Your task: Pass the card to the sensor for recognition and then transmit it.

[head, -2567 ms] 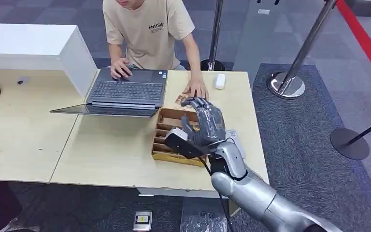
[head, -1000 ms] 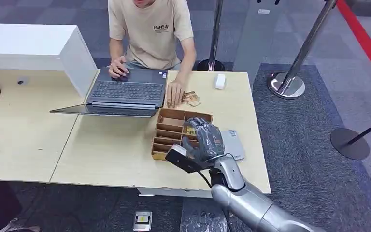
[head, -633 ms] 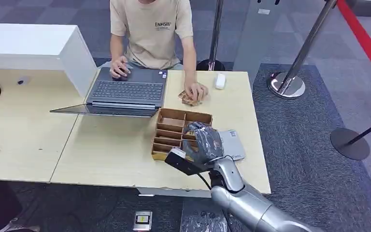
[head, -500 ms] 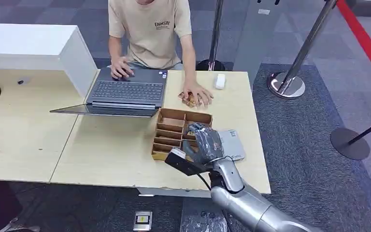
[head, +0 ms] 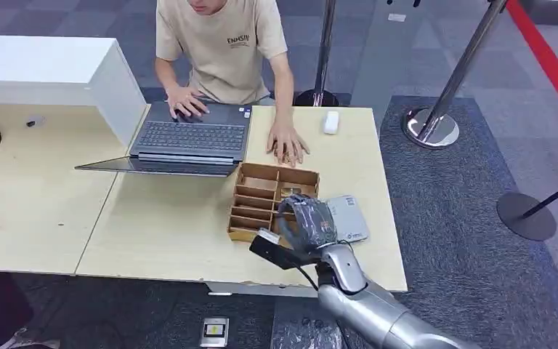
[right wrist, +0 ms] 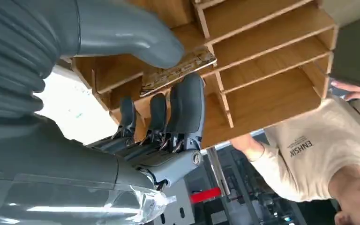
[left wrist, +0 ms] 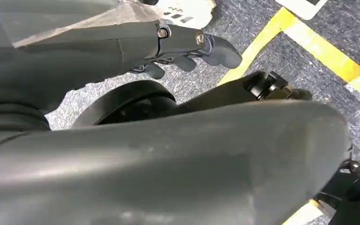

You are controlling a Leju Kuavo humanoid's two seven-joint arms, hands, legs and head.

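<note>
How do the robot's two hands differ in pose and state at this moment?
The right hand pinches a patterned card between thumb and fingers; the left hand holds nothing, its fingers loosely curled. The right hand is raised over the wooden divided box on the table; the left hand hangs low above grey carpet with a yellow stripe. Both are dark grey, many-fingered hands.

Pale wooden table [head: 174, 240], laptop [head: 189, 138], divided wooden tray [head: 251, 211], possibly a grey sensor pad [head: 349, 217]
</note>
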